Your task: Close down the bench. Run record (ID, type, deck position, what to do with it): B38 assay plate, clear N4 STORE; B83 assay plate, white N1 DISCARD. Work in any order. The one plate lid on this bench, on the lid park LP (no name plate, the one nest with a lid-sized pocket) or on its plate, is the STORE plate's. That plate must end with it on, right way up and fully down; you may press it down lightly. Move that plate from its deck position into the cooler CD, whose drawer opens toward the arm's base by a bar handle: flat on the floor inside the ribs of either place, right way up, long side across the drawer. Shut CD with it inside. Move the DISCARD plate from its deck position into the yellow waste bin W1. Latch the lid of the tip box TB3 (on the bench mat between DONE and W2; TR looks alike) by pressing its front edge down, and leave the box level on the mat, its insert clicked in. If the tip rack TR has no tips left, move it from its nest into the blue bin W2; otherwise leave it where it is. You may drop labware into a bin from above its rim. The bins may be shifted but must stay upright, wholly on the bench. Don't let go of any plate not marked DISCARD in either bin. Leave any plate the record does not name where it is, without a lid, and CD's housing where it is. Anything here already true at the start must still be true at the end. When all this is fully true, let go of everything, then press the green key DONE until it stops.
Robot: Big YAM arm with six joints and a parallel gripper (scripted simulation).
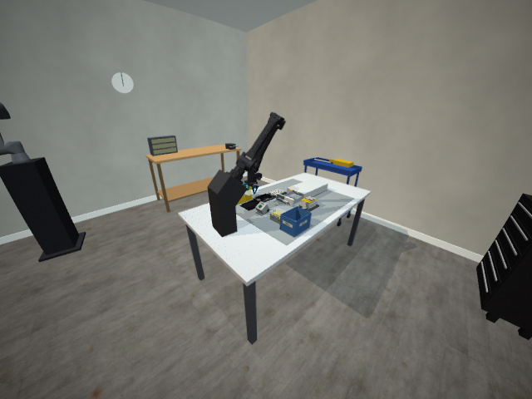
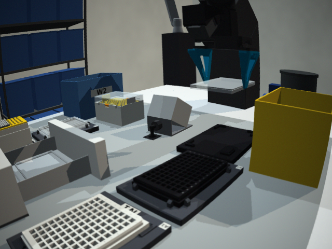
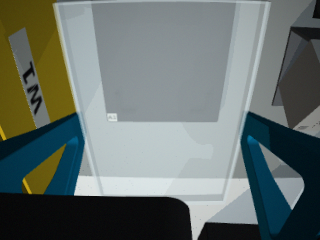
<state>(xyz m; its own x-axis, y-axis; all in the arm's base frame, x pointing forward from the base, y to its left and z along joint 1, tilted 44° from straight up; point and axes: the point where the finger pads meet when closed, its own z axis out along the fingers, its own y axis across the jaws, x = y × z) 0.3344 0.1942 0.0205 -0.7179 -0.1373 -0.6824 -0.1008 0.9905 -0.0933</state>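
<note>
My gripper is shut on the clear plate lid and holds it flat in the air, above and behind the empty black lid park. In the wrist view the lid spans between the blue fingers, with the yellow bin W1 at the left. The white plate lies on nest N1 at the front. The cooler drawer stands open at the left, with a clear plate-like thing on its floor. The tip box TB3 stands in front of the blue bin W2.
The yellow bin W1 stands right of the lid park. A black plate lies on its nest between the lid park and N1. A grey wedge-shaped housing stands mid-mat. A yellow-topped rack is at the far left.
</note>
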